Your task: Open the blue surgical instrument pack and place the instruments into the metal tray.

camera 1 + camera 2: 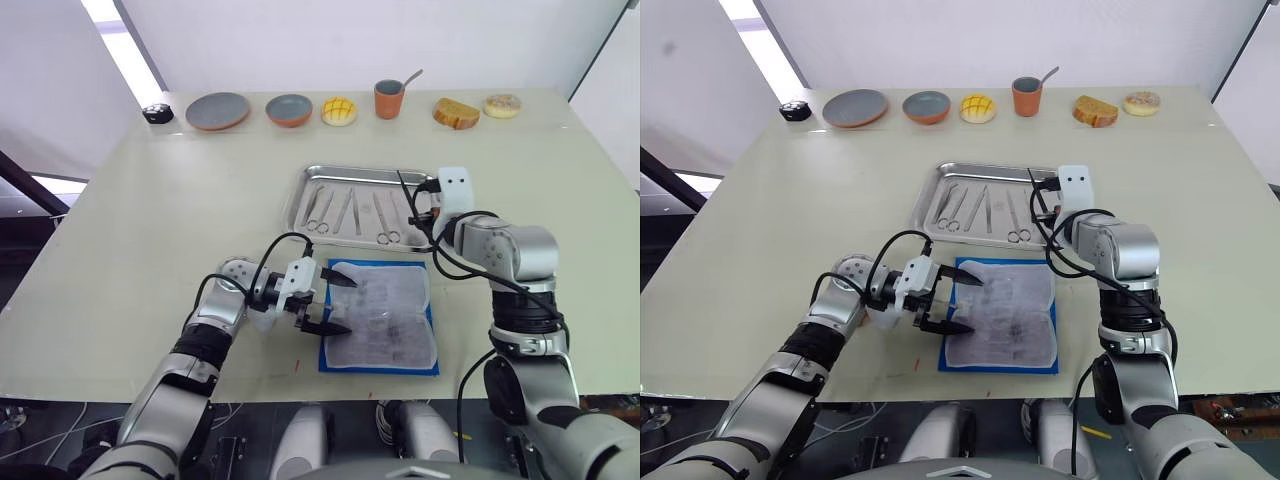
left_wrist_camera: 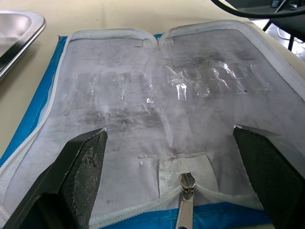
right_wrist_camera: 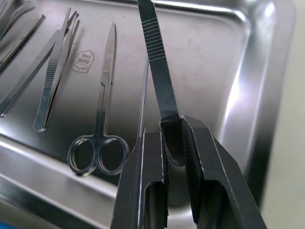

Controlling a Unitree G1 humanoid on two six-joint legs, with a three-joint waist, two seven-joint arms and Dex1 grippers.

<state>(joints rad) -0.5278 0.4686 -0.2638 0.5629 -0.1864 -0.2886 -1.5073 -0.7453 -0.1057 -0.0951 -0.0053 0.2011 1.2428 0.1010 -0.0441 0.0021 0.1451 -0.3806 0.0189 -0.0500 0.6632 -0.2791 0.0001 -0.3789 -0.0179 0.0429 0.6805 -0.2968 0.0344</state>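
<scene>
Blue surgical instrument pack point(image 1: 380, 318) lying unzipped and flat on table point(image 1: 130, 210), just in front of metal tray point(image 1: 305, 195); pale lining up, clear pockets look empty. Judged step: last instrument going in. Six or so instruments point(image 3: 102, 95) already lined up in tray: scissors, tweezers, forceps. Right gripper point(image 3: 172, 143) clamped on a slim flat handle point(image 3: 157, 71), hanging low over tray's right end, handle tilted up and away from fingers. Next move calls for lowering onto the bare patch beside the scissors, then letting go without clipping neighbours or the rim. Right arm bent in sharply at elbow, wrist turned toward tray. Left gripper point(image 1: 325, 300) at pack's left edge, jaws wide apart, nothing held, straddling the zipper pull point(image 2: 185, 205); forearm low over table.
</scene>
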